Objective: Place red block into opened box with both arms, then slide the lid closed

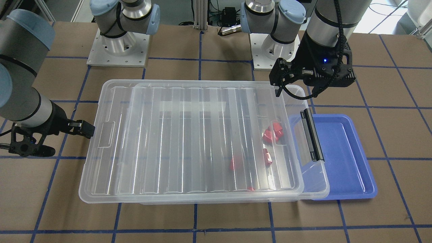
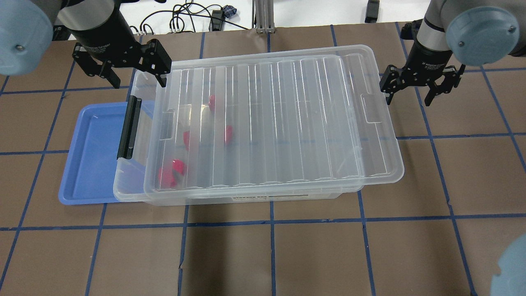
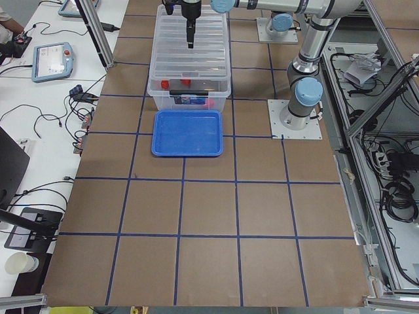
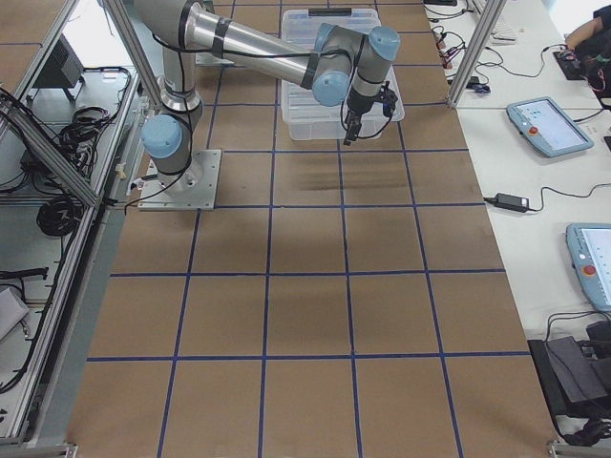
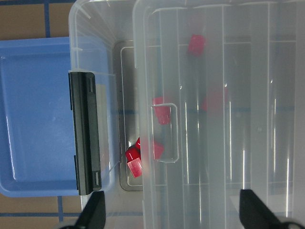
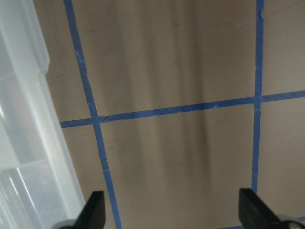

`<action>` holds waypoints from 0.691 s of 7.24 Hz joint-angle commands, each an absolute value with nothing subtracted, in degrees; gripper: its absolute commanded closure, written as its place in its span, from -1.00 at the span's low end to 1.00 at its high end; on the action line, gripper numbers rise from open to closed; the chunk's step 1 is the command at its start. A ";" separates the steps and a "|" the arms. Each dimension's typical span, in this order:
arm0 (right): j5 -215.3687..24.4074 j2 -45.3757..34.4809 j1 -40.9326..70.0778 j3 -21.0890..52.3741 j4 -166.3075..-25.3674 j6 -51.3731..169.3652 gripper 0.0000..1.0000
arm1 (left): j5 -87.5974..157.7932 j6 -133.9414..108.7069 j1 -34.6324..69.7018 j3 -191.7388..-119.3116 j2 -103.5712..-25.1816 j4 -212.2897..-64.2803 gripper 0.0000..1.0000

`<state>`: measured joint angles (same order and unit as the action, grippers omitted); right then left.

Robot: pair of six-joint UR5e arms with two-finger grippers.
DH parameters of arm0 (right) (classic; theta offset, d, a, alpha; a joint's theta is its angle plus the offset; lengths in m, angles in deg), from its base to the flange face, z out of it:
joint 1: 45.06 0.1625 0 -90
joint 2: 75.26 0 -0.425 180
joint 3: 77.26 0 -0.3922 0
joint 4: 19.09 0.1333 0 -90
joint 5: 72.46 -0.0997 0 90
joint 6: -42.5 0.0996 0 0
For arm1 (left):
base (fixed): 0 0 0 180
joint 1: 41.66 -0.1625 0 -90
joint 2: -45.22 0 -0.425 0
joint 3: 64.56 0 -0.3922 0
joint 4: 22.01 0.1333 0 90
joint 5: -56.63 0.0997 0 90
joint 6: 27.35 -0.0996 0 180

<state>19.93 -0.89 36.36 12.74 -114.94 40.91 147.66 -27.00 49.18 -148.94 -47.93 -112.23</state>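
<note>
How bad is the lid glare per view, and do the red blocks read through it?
Front-facing view: white streaks across the lid; red blocks near its tab read sharp, one deeper in a pale smear. Overhead view: similar streaks, blocks dimmed but visible. Left wrist view: least glare, blocks at the lid's edge crisp. Right wrist view: soft shadows on the table.
</note>
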 commanded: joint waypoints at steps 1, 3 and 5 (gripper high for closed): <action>19.92 -0.90 37.82 12.74 -114.98 43.62 -1.00 | 147.69 -27.00 48.96 -148.84 -47.86 -112.18 -1.00; 19.04 -0.90 39.05 12.74 -115.07 45.99 -1.00 | 147.60 -27.00 48.95 -148.93 -47.86 -112.18 -1.00; 18.60 -0.90 39.32 12.74 -115.16 46.10 -1.00 | 147.60 -26.91 49.04 -148.93 -48.03 -112.18 -1.00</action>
<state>18.98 -0.90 39.14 12.74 -115.12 45.81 147.61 -26.98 48.97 -148.92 -47.99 -112.18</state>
